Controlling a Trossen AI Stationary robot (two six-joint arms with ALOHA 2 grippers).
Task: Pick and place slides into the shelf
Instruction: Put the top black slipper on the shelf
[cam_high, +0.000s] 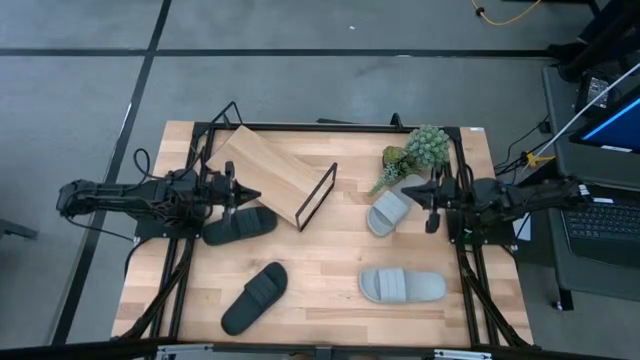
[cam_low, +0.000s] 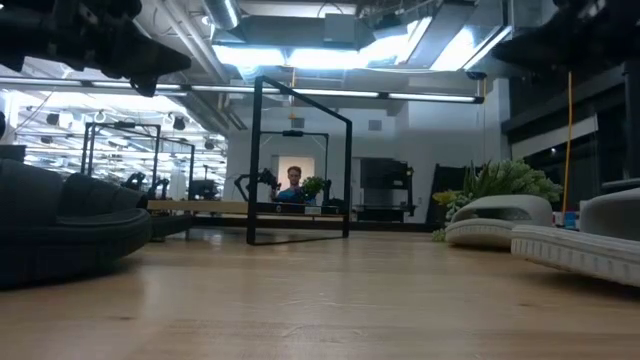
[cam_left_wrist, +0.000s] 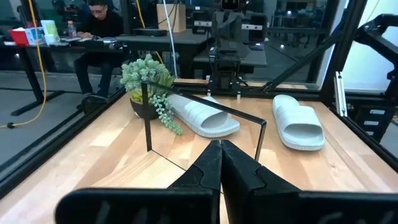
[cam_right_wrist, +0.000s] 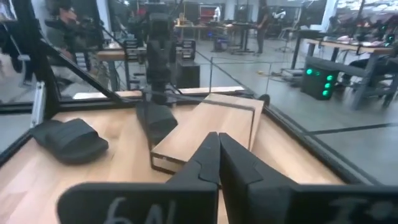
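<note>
1. Four slides are seen on the table (cam_high: 320, 265) in the high view: one black slide (cam_high: 240, 224) just beside the shelf's near left side, a second black slide (cam_high: 254, 297) nearer the front, one grey slide (cam_high: 388, 211) at the right beside a potted plant (cam_high: 415, 152), and a second grey slide (cam_high: 402, 286) nearer the front right.
2. The shelf (cam_high: 272, 174) is set at an angle on the far left part of the table; no slide is on its board.
3. The left gripper (cam_high: 250, 195) is held over the far end of the first black slide, fingers pressed together with nothing between them, as confirmed in the left wrist view (cam_left_wrist: 219, 163).
4. The right gripper (cam_high: 408, 188) is held over the first grey slide, fingers likewise together and empty (cam_right_wrist: 217, 158).
5. Partial white characters, perhaps "6A", are seen on the right gripper body; they cannot be read with certainty.
6. A seated person (cam_left_wrist: 99, 25) is shown in the wrist views.
</note>
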